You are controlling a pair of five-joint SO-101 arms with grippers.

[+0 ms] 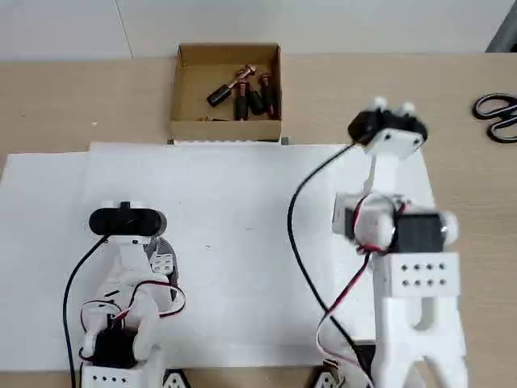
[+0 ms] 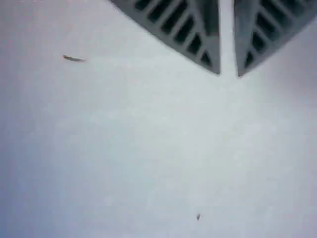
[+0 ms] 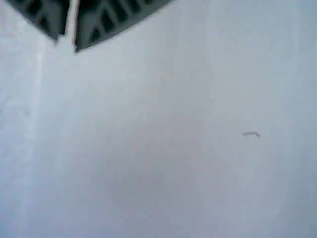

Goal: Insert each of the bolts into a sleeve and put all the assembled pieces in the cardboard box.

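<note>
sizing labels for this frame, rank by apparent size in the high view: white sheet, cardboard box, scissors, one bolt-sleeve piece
1. white sheet
2. cardboard box
3. scissors, partly cut off at the edge
4. bolt-sleeve piece, clearly smallest

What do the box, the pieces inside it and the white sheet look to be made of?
The cardboard box: brown matte card, with folded flaps showing.
The assembled pieces: coppery, glinting bolts, probably metal, in dark matte sleeves, perhaps plastic or rubber.
The white sheet: likely paper, since it is flat, matte and thin at the edge.
</note>
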